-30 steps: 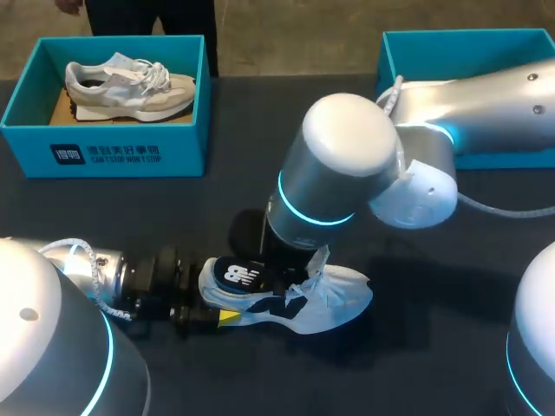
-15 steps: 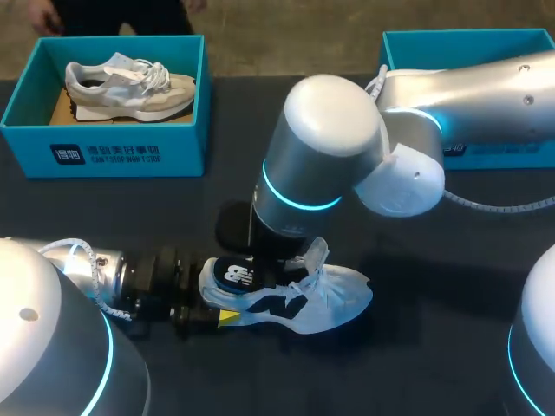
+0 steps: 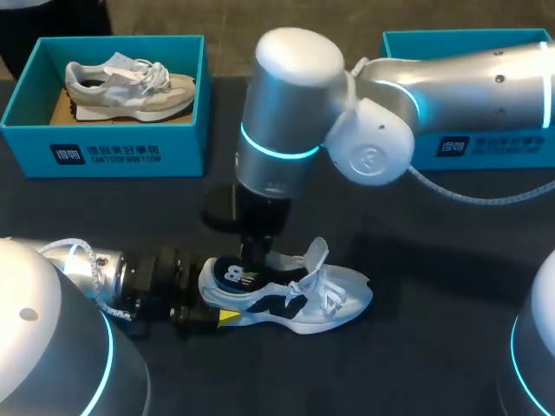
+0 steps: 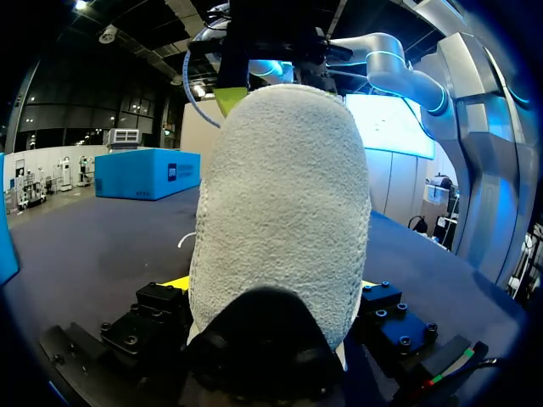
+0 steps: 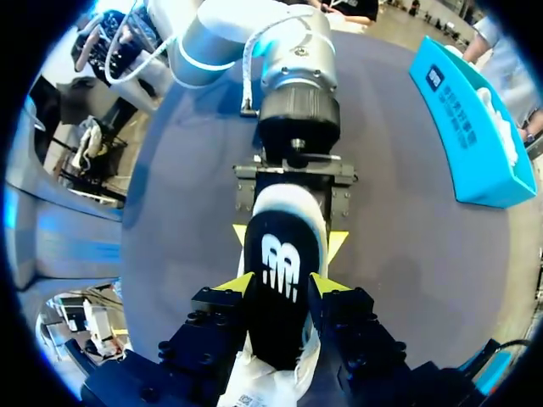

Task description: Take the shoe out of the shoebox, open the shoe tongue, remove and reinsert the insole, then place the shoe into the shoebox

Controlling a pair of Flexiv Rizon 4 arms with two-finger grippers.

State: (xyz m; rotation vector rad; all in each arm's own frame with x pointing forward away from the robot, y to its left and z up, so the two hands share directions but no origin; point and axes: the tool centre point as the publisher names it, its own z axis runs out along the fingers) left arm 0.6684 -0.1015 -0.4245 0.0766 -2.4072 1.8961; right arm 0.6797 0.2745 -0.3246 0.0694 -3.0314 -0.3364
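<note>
The white shoe (image 3: 334,295) stands on its sole near the middle of the dark tabletop (image 3: 434,347), toe towards my right, its laces (image 3: 323,290) loose and its tongue (image 3: 317,252) standing up. A black insole (image 3: 236,274) with a white logo juts out of the shoe's opening at the heel end.

My right hand (image 5: 282,284) comes down from above and pinches that insole between its yellow tips, one on each edge (the right wrist view shows this best). From the head view the hand itself can be seen below the wrist of the right arm (image 3: 286,113).

My left hand (image 3: 218,303) lies low along the tabletop and clamps the shoe's heel from both sides. Only one of its yellow tips shows from above, the other being behind the shoe. In the left wrist view the fuzzy heel fills the middle of the view, so the toe and the insole cannot be made out there.

At the far left stands a blue shoebox (image 3: 104,152) holding a beige shoe (image 3: 130,78). A second blue box (image 3: 486,147) stands at the far right, its inside largely covered by the right arm, so I cannot tell what it holds.
</note>
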